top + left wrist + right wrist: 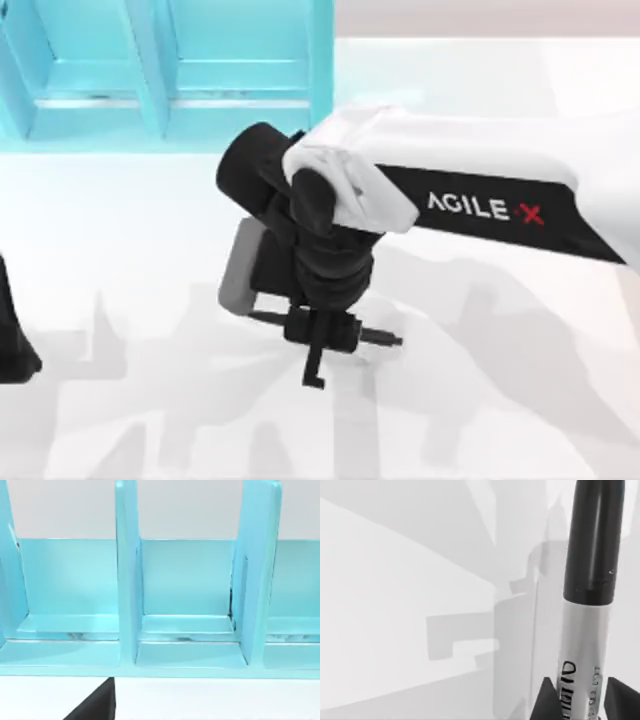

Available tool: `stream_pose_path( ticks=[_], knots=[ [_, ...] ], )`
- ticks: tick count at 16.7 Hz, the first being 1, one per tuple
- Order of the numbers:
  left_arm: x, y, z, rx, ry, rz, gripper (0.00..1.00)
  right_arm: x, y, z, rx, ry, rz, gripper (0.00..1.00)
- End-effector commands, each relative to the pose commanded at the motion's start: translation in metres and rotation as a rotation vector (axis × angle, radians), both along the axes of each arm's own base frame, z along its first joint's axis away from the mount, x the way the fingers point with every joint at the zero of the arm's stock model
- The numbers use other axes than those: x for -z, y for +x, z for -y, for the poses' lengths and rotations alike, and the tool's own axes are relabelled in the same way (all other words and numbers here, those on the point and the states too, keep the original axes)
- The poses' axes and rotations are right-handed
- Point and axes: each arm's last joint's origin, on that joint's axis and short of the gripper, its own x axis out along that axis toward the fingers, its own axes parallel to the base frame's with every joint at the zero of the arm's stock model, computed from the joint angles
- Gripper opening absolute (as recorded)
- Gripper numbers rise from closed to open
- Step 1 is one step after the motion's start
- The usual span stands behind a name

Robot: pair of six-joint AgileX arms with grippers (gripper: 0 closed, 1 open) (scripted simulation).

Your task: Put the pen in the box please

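Note:
My right gripper (322, 335) hangs over the middle of the white table, shut on the pen (385, 338). The pen lies crosswise in the jaws, sticking out to both sides. In the right wrist view the pen (592, 540) shows a black end and a silvery printed band, with dark fingertips (546, 702) on either side of it. The box (170, 70) is a light blue divided container at the table's back left, some way beyond the gripper. My left arm (12, 340) is parked at the table's left edge, and its wrist view faces the box (185, 595).
Upright blue dividers (127, 575) split the box into open compartments. The white table (500, 400) spreads in front of and to the right of my right arm, crossed by grey shadows.

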Motion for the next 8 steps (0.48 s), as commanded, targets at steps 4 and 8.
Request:
stream_pose_path(
  ticks=[4,8],
  knots=[
    [0.0,0.0,0.0,0.0,0.0,0.0,1.0,-0.043,-0.003,0.0,-0.011,-0.014,-0.015,0.0],
    [0.0,0.0,0.0,0.0,0.0,0.0,1.0,-0.069,-0.005,0.001,-0.014,-0.004,-0.005,0.0]
  ],
)
